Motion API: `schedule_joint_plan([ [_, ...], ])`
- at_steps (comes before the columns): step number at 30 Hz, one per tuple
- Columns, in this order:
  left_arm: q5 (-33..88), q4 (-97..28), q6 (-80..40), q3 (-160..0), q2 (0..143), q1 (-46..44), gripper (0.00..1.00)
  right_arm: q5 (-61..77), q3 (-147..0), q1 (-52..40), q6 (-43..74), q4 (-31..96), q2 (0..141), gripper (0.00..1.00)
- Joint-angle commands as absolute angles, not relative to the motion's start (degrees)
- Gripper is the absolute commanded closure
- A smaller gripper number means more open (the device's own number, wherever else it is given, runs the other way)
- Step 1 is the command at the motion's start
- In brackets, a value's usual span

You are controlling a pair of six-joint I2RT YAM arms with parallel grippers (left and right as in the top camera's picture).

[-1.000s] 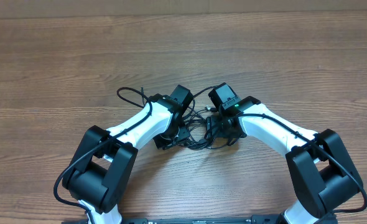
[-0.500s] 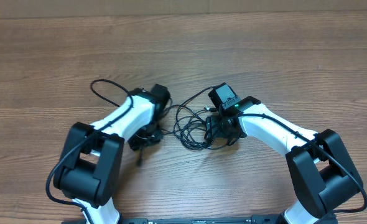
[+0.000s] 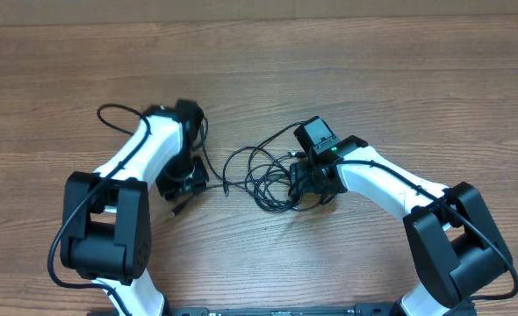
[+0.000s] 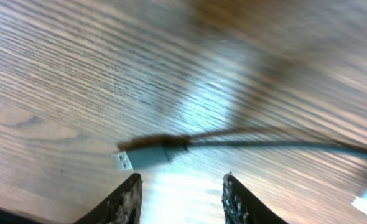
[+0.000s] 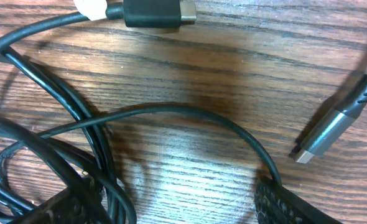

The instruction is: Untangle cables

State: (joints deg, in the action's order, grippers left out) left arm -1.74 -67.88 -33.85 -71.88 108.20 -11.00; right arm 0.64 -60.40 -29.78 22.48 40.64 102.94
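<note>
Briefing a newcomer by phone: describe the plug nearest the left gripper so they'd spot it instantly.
On the wooden table, find the left gripper, away from the cable tangle. Just ahead of its fingers lies one plug, grey-bodied, silver-tipped, alone.

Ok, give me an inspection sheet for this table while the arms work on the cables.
Surface: wooden table, bare grain.
Job's things: thin black cables tangled at centre; one strand runs left, its plug flat on the wood.
Clutter: nothing seen.
Grippers: left gripper open behind that plug; right gripper open over the tangle.
Cables: thicker arm cable loops beside the left arm.
Surroundings: nothing seen.
</note>
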Motion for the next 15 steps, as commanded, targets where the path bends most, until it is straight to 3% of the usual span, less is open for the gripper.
schedule_joint_plan([
  [1,7.14,-70.08,-31.22,-78.43,108.64,-11.20,0.58,1.65,-60.01,-30.04,22.46,40.36,102.91,0.24],
  [6,14.68,-67.83,-31.73,-79.42,108.64,-14.52,0.54,1.78,-60.01,-30.04,22.46,40.25,102.91,0.24],
  [15,14.33,-58.48,-42.48,-74.30,108.66,-24.62,0.59,1.78,-60.01,-30.04,22.46,40.18,102.91,0.24],
])
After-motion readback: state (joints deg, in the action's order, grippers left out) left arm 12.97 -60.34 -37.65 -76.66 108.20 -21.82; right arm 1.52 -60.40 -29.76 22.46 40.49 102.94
